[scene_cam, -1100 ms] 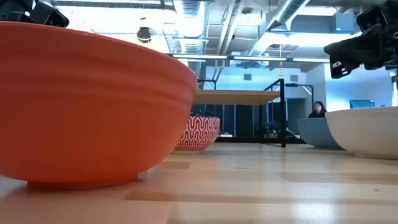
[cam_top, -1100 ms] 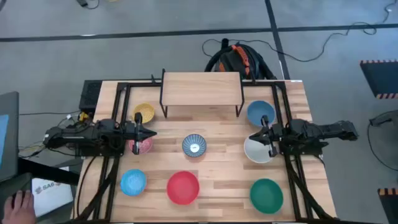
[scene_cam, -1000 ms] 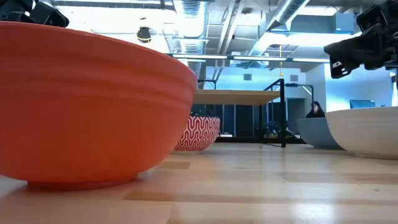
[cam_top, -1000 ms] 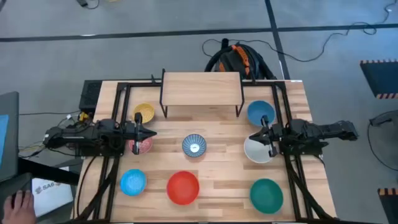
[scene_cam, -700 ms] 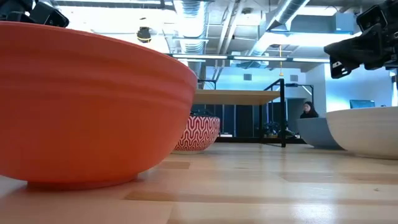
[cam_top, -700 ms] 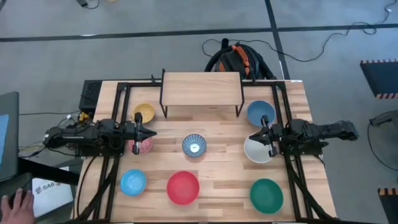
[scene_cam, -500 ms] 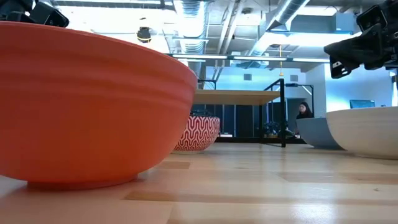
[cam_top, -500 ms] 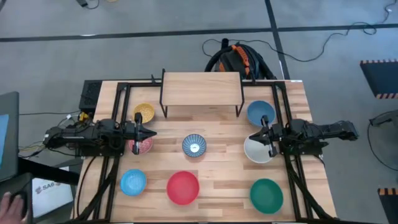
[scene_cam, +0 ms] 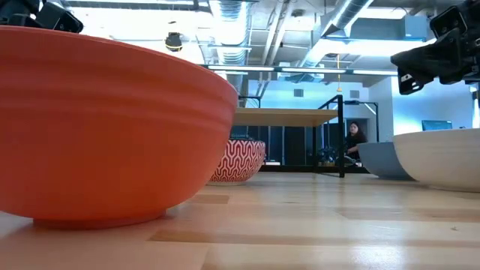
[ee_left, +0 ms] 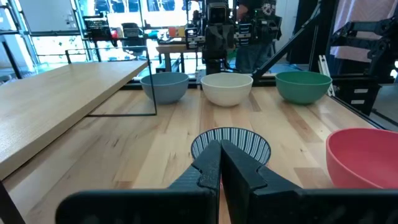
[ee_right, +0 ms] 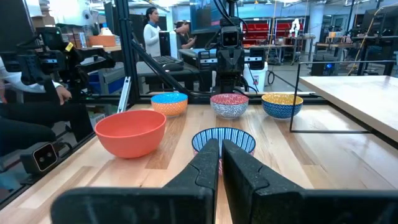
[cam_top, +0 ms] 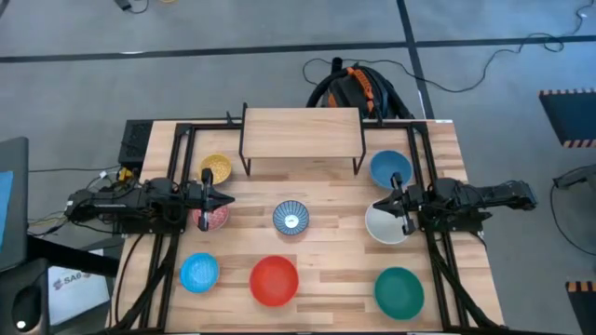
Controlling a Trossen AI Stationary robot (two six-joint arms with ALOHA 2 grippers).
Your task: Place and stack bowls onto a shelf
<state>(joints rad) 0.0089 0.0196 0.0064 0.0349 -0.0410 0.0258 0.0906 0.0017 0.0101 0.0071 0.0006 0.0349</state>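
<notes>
L pincer pressed together, hovers over pink speckled bowl, yellow bowl just beyond. Patterned bowl mid-worktop; shelf at back, bare. R pincer pressed together, over white bowl rim, blue bowl near.

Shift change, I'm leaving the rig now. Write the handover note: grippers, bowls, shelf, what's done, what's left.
Left gripper: shut, empty, above the pink speckled bowl.
Right gripper: shut, empty, above the white bowl.
Shelf: at the table's far edge, nothing on it.
On the table: yellow bowl, blue bowl, patterned bowl, light blue bowl, red bowl, teal green bowl.
Done: nothing. Left: place and stack all eight.
</notes>
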